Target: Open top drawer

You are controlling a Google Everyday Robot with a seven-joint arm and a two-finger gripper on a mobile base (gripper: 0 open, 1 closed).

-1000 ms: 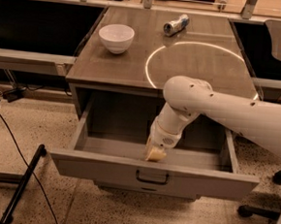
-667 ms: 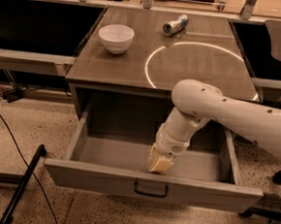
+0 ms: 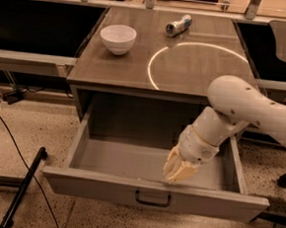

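**Camera view: top drawer open toward the camera, my gripper at its front panel**

The brown table takes up the middle of the scene, with a thin ring of light lying across its top. Under that top, the top drawer stands far out of the table body, opening toward the camera. Its long axis runs left to right, parallel to the table's front edge, and its plain grey front faces the camera. The grey box interior is open to view from above.

My white arm comes in from the right and bends down into the drawer. My gripper points downward at the inner side of the front panel, right of centre, its tip at the panel's top edge. I cannot tell whether it is clenched or released.

A white bowl sits upright on the table's left rear. A can lies on its side near the back edge, and its label is too small to read. The dark loop handle sits centred on the drawer front, just below my gripper.
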